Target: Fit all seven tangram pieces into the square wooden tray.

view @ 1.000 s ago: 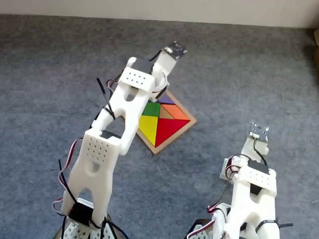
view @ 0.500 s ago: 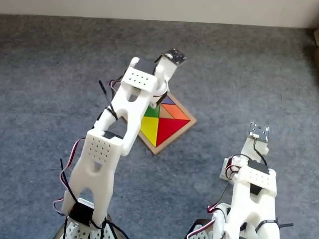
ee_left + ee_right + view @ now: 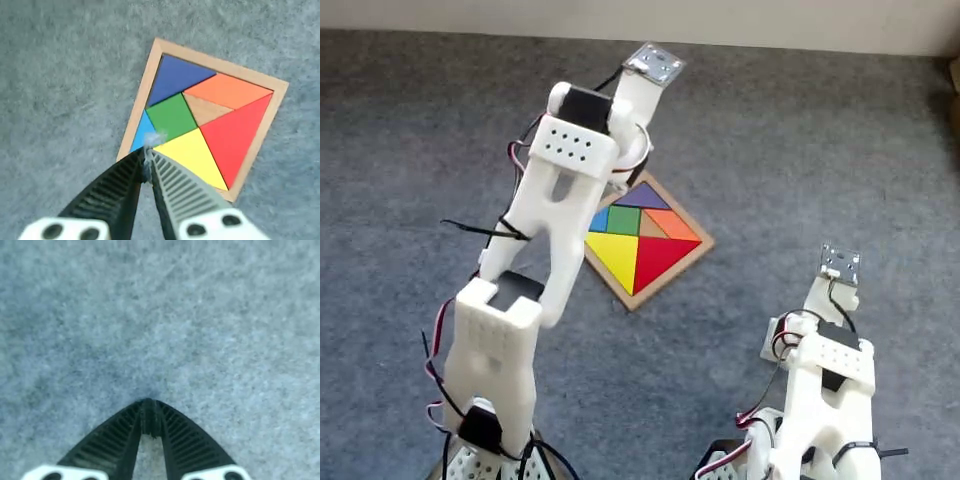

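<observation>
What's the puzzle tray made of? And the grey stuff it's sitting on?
The tray looks like pale bare wood: its rim is plain tan, matte and unpainted. The grey surface is probably short carpet or felt: it looks fuzzy and mottled, with no shine.

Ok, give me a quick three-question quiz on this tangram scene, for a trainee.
1. True or false: the red piece lies outside the tray.
2. What lies under the right gripper? A: the tray. B: bare carpet. C: a yellow piece.
3. Fill in: the square piece is coloured ___.

Key: 1 false; 2 B; 3 green.
</observation>
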